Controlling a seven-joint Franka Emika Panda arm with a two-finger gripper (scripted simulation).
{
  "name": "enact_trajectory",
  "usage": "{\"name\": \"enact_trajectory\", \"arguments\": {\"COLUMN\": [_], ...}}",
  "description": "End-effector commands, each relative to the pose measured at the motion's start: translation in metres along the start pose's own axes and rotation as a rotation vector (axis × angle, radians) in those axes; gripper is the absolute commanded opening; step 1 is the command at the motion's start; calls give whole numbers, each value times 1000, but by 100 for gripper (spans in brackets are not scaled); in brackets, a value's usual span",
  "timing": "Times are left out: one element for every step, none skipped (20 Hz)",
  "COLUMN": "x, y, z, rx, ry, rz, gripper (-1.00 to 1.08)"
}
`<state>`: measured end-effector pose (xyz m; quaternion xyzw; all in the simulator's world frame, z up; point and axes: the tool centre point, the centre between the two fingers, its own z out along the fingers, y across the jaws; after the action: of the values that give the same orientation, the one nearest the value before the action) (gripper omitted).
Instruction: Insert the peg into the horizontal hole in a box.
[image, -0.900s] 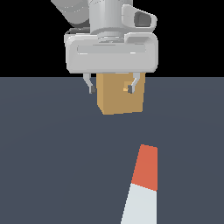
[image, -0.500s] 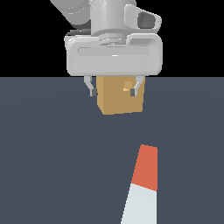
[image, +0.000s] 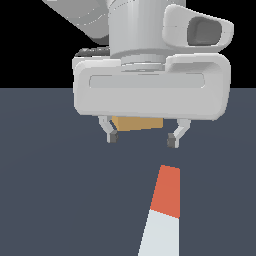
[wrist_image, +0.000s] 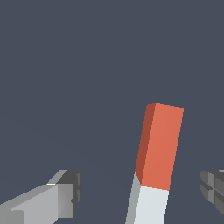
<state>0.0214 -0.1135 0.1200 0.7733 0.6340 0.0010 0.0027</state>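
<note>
The peg (image: 164, 210) lies flat on the dark floor in the exterior view, orange-red half pointing away, white half running off the bottom edge. It also shows in the wrist view (wrist_image: 156, 153). My gripper (image: 142, 137) hangs open and empty above the floor, a little beyond the peg's orange-red end. In the wrist view its fingertips (wrist_image: 70, 192) stand on either side of the peg, apart from it. The tan box (image: 136, 123) is mostly hidden behind the gripper's body; only a strip shows between the fingers. The hole is hidden.
The dark grey floor (image: 50, 190) spreads around the peg and box. The gripper's large white body (image: 150, 92) blocks the middle of the exterior view.
The gripper has moved toward the exterior camera and down toward the peg, looming larger and covering most of the box. The fingers stay open. The peg has not moved.
</note>
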Motion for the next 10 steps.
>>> {"name": "enact_trajectory", "arguments": {"x": [-29,-39,-48,-57,-65,-72,-79,-85,-90,-94], "y": [9,12,15,17,20,21,23,24,25,26], "z": [14,20,24,29,32,36,39,42,45,47], "rx": [2,2,2,3,3,4,4,4,5,5], "ry": [-1,-1,-1,-1,0,0,0,0,0,0], "rz": [49,66,82,97,111,123,134,144,153,160], "gripper": [100,100,100,100,100,100,100,100,100,100]}}
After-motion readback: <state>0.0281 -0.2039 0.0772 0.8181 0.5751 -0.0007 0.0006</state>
